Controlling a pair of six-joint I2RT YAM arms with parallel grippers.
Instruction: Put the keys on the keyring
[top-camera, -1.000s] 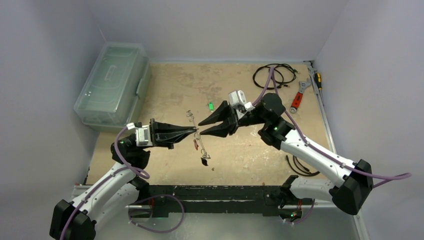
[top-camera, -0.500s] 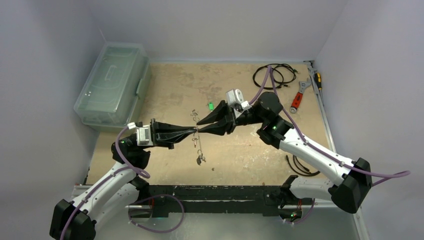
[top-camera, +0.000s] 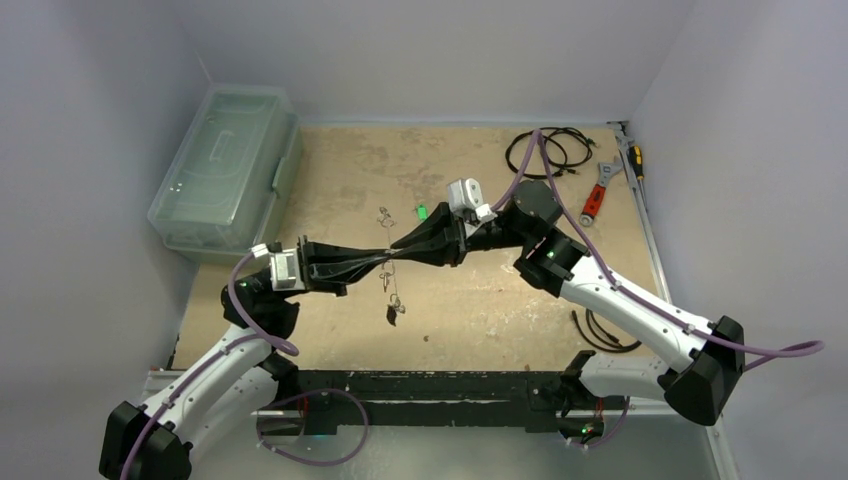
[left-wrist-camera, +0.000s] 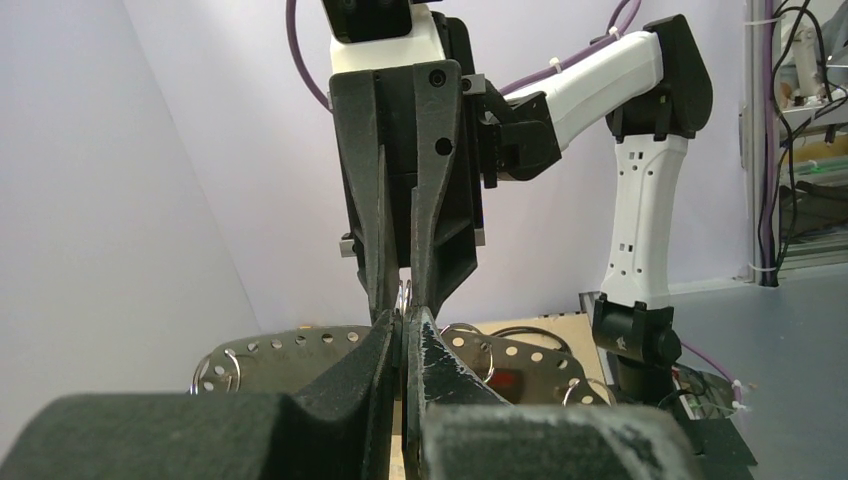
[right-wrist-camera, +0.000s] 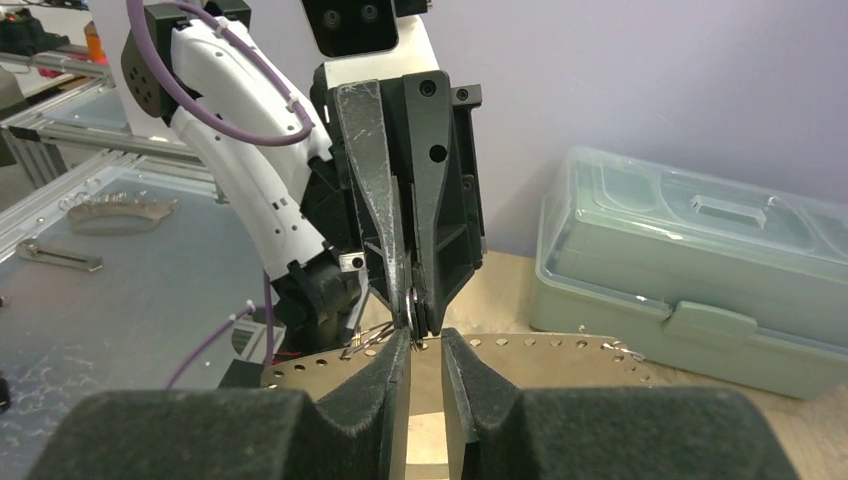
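Fingers of the two arms meet tip to tip above the bench (top-camera: 480, 300). The left fingers (top-camera: 386, 256) are pressed together on the rim of the keyring (left-wrist-camera: 300, 362), a flat silvery band with a row of small holes, and they hold it up from the bench. The right fingers (top-camera: 400, 245) come from the opposite side and touch the same part of the rim. They are nearly together, with a narrow gap at the tips and a small split ring in this gap; I cannot tell if they really pinch it. From the fingers the keyring goes out to both sides. A key with a red tag (left-wrist-camera: 510, 381) hangs on it just beside the left fingers, and one with a black tag (top-camera: 392, 317) hangs at the end nearer to the arm bases. The green key (top-camera: 422, 211) lies on the bench, apart from the keyring, just beyond the right fingers.
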